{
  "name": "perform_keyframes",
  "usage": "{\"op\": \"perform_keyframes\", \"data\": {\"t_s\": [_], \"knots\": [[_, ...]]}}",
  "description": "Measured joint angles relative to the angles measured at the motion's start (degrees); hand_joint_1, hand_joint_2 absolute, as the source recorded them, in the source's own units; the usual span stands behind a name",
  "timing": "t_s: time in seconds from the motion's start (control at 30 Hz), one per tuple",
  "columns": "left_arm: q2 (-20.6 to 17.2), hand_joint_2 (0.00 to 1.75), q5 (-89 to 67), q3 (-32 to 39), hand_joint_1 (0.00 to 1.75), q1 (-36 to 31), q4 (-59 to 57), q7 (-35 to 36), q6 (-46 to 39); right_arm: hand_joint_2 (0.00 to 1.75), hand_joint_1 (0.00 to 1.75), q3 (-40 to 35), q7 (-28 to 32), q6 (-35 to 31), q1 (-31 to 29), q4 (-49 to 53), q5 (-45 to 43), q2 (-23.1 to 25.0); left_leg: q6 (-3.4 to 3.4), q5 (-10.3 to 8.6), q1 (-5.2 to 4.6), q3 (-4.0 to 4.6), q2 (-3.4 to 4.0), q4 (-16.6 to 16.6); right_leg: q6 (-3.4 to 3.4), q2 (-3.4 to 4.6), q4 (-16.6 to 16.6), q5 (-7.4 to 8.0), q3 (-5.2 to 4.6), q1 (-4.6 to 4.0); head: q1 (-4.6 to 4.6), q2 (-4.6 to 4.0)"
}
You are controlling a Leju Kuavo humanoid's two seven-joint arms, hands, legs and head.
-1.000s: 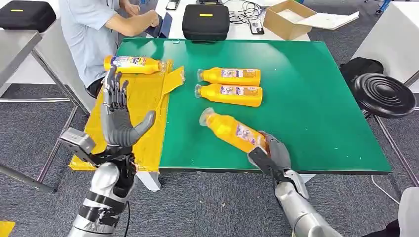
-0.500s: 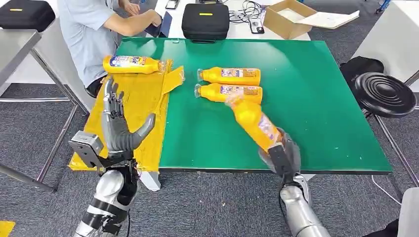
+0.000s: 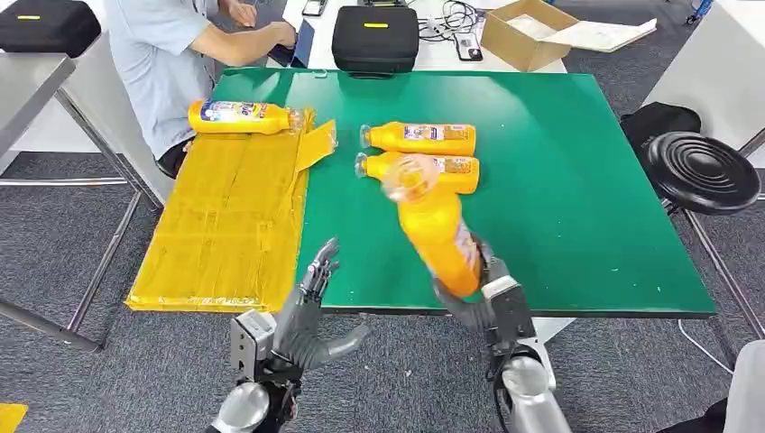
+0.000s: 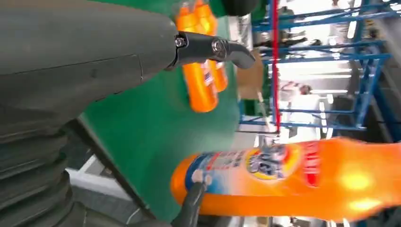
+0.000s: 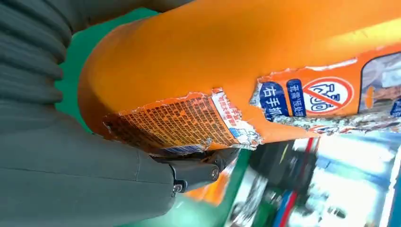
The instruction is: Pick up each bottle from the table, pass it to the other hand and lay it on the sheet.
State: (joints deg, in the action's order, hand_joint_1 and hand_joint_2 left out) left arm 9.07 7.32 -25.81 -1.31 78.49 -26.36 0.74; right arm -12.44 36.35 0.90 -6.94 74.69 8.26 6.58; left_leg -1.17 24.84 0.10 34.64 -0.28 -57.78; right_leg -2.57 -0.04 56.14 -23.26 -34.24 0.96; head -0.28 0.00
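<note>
The bottle [image 3: 437, 236] in my right hand [image 3: 487, 302] blurs at its cap; my fingers hold its sides.

The right robot hand [image 3: 487, 302] now holds the orange bottle [image 3: 436, 227] lifted off the green table [image 3: 577, 180]; one second earlier the bottle lies on the table surface with the hand at its base. The bottle is raised from flat to steeply tilted, its cap end pointing away from the robot and overlapping the nearer of the two lying bottles in the head view. The left robot hand [image 3: 311, 311] has moved from above the yellow sheet [image 3: 225, 225] to the table's near edge, fingers spread, beside the held bottle's base.
</note>
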Motion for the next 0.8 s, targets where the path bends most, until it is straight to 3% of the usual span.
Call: {"op": "perform_keyframes", "data": {"t_s": [0.4,0.8], "knots": [[1.02,1.75,7.33,-2.32,0.00,-0.79,-1.81,0.65,3.71,1.75,1.75,-10.20,-0.11,-0.48,0.19,0.77,7.34,0.17,0.02,-0.02,0.01,0.01,0.00,0.00,0.00,0.00,0.02,0.00,0.00,0.00,0.00,0.00],[2.78,1.75,10.67,-2.73,0.00,-1.99,1.16,-4.50,-2.58,1.75,1.75,-18.36,0.61,-1.44,0.14,-4.81,6.97,1.71,0.02,-0.02,0.01,0.00,-0.01,0.00,0.00,0.00,0.02,0.00,0.01,0.00,0.00,0.00]]}}
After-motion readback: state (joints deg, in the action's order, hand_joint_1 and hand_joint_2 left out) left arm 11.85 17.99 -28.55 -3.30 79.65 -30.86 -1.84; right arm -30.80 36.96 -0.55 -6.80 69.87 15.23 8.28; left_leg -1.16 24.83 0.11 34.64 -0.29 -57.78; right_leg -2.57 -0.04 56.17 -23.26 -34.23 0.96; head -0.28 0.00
